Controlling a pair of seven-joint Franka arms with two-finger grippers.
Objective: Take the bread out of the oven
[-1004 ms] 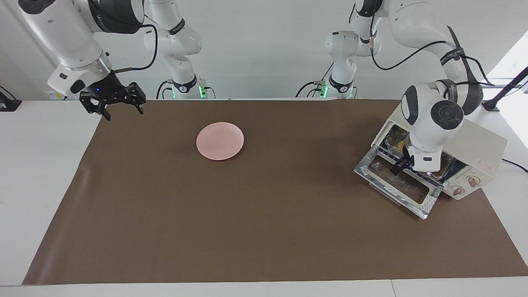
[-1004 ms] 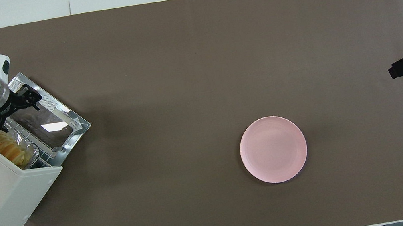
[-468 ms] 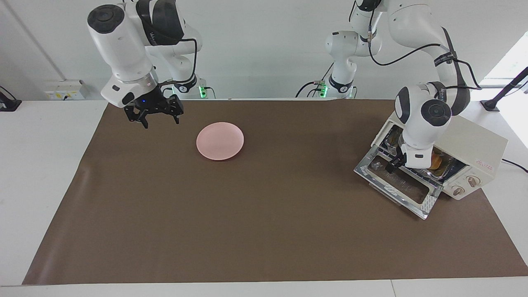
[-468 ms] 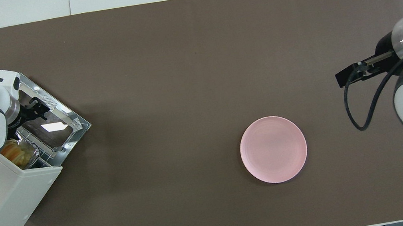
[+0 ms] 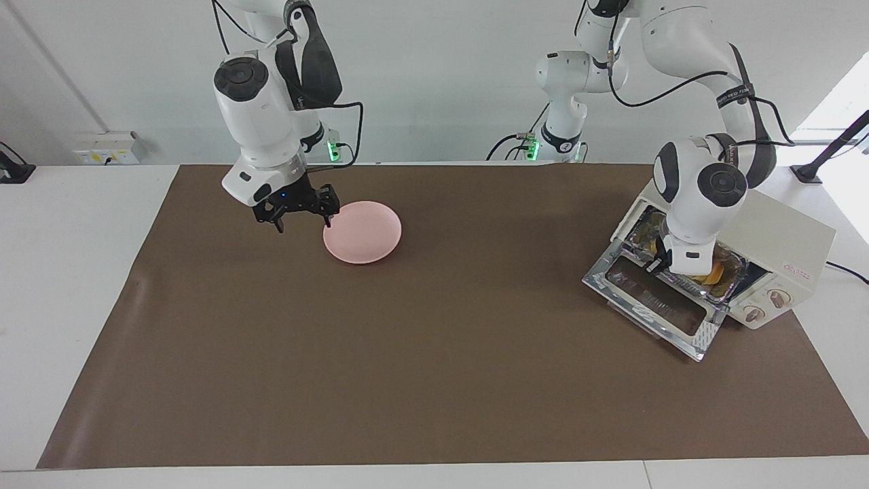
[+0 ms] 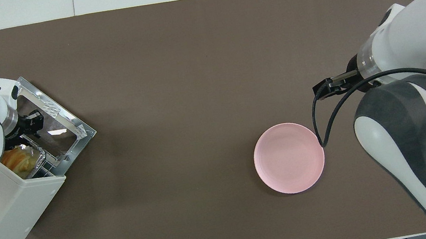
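The right gripper (image 5: 302,219) hovers with its 2 fingers spread wide over the mat just beside the empty pink plate (image 5: 362,232), probably ready to steady it for the loaf. At the left arm's end, the oven (image 5: 787,238) has its door (image 5: 655,302) dropped open. The left gripper (image 5: 657,265) is pinched narrow on the foil tray (image 5: 724,293) rim, seemingly to slide it out. The bread (image 5: 711,273) lies in that tray, inside the oven mouth.

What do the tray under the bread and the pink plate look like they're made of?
The tray looks like thin aluminium foil: silvery, crinkled, with glinting walls. The pink plate looks like matte plastic or melamine: even colour, soft sheen, no sharp highlights; glazed ceramic can't be ruled out.
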